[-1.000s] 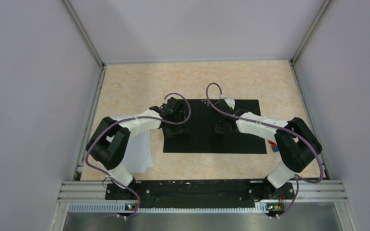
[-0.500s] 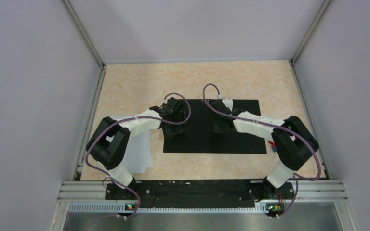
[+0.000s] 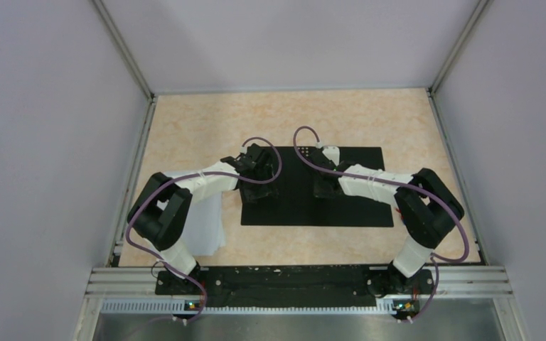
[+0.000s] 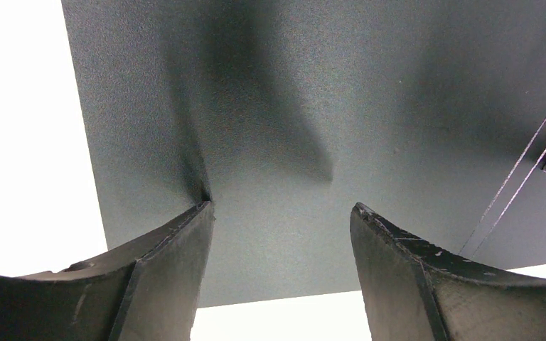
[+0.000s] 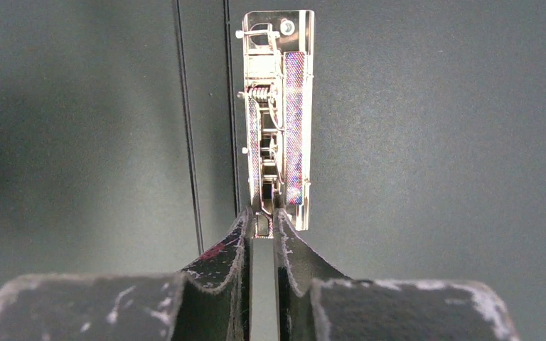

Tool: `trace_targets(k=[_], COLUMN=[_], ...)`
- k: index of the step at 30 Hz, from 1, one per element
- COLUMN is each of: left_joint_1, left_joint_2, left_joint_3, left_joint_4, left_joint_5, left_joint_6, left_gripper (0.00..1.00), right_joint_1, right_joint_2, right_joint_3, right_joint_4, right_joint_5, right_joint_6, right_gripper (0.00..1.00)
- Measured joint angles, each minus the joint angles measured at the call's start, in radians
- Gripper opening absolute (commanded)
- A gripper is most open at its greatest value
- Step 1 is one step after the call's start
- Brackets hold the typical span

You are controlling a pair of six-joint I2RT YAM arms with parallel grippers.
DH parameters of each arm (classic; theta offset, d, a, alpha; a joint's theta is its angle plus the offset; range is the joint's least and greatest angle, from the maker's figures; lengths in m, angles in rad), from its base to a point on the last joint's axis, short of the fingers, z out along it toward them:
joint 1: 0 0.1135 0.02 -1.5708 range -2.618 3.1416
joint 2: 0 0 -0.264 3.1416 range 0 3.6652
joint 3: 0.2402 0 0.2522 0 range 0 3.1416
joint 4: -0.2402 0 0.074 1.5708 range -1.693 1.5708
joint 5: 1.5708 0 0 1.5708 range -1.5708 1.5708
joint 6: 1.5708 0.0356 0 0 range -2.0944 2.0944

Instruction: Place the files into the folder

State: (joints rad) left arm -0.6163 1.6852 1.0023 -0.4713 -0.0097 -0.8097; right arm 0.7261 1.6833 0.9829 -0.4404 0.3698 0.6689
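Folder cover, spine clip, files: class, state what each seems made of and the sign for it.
Folder cover: probably plastic or coated board, matt black, finely grained surface. Spine clip: metal, shiny, with bright glints and a coiled spring. Files: likely paper, plain white, flat; too distant to confirm.

Matt black folder lining, bright metal clip, scuffed tool pads.

I am seeing the inside of the folder (image 3: 313,209) as a matt black sheet with a fine, even grain and two thin pressed lines that are catching a little light. The spine clip (image 5: 277,121) is gleaming as bare bright metal, with a coiled spring and a woven-looking strip that is throwing purple-blue glints. On the left tool (image 4: 281,227) the fingers (image 4: 163,270) are looking dull black and hard, with pale nicks along the edges. On the right tool (image 5: 263,220) the pads (image 5: 220,263) are looking rough and frayed at the rims, with white scuffs. The files (image 3: 206,220) are showing as plain, smooth white paper. The worktop (image 3: 291,117) is showing a pale, mottled, stone-like pattern.
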Motion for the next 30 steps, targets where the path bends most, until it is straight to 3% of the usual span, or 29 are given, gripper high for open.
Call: trace_targets(k=[30], left_joint_1=[0.039], left_joint_2=[0.000], left_joint_3=[-0.004], left_joint_4=[0.003], left_joint_5=[0.030], left_joint_6=[-0.003], left_gripper=[0.76], right_joint_1=[-0.031], right_joint_2=[-0.012], right_joint_3=[-0.046], right_joint_4=[0.071], right_joint_5=[-0.022], right_joint_6=[0.005], right_gripper=[0.00])
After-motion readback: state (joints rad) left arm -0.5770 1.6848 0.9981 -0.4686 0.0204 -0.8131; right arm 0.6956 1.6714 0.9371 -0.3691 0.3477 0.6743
